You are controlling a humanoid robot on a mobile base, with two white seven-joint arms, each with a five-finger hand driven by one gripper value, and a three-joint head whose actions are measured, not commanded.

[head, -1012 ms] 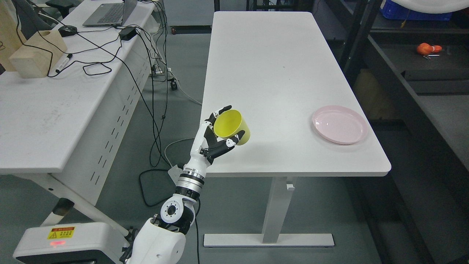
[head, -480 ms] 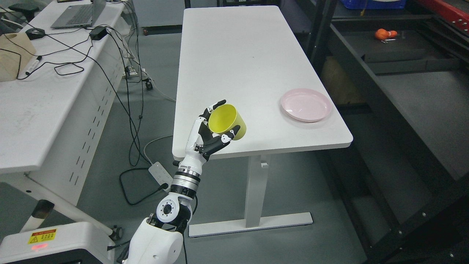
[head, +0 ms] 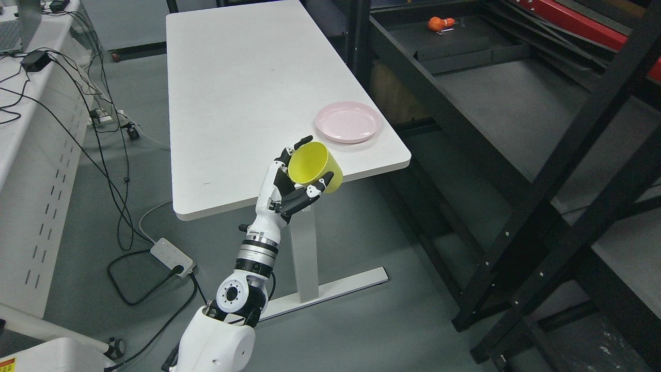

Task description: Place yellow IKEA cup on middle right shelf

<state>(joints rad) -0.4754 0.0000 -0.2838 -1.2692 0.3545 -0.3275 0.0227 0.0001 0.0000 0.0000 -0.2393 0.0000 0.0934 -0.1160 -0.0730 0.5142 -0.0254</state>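
Camera has swung right; left robot hand (head: 294, 181) stays clamped around yellow cup (head: 315, 166).

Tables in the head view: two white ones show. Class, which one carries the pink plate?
The white table in the middle carries the pink plate, near its right front corner. The white table at the left edge holds only cables and devices.

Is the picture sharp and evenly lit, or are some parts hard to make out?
In the head view, the yellow cup in the left hand and the pink plate look sharp; the white table is brightly, evenly lit; the black shelf at right is dimmer, and its far small orange object is hard to identify.
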